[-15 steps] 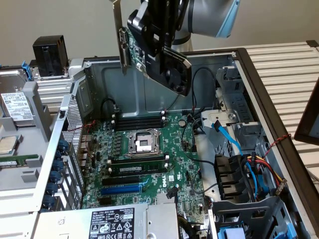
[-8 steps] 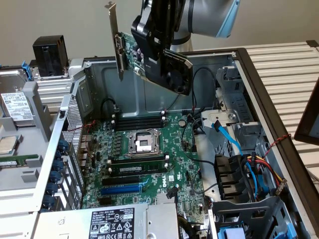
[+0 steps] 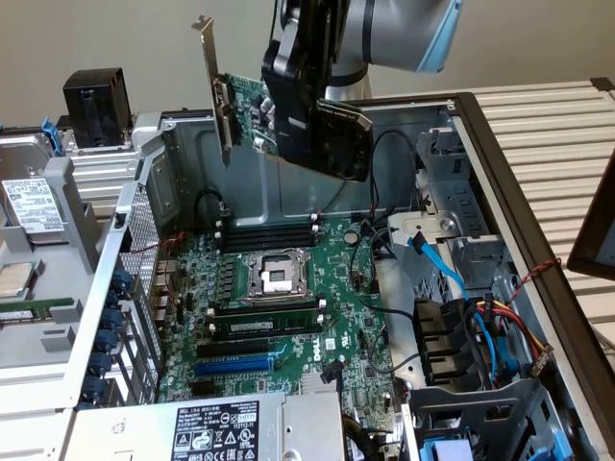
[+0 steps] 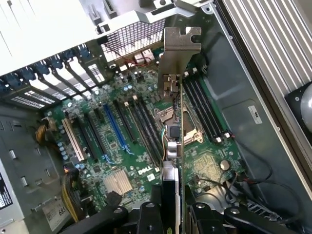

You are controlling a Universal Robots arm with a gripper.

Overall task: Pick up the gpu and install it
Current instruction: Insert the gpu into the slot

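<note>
- Black fingers (image 4: 148, 217) of the grey robot arm (image 3: 404, 34) pinch a small green gpu card (image 4: 174, 126) with a black plastic cooler shroud and a long silver metal end bracket. In the wrist view the card is seen edge-on, clamped from both sides.
- In the exterior view the gpu hangs in the air, tilted, over the far part of the open grey metal computer case (image 3: 192, 154). Its bracket sticks up towards the exterior view's left and its shroud faces the exterior view's right.
- It touches neither the board below nor the case walls and sits in no slot.
- Below it lies the large green motherboard (image 3: 341, 288), flat in the case.
- A square silver processor socket (image 3: 274, 276) sits near the middle of the board, with thin dark empty memory slots just behind it.
- Long black expansion slots and one blue slot (image 3: 231, 365) lie on the near part of the board, all unfilled.
- A grey power supply with a black label (image 3: 216, 432) is at the near edge of the case.
- Light blue flat cables (image 3: 437, 264) and a bundle of coloured wires (image 3: 509, 322) run along the case's side at the exterior view's right.
- The case rests on a pale slatted worktop (image 3: 548, 125).
</note>
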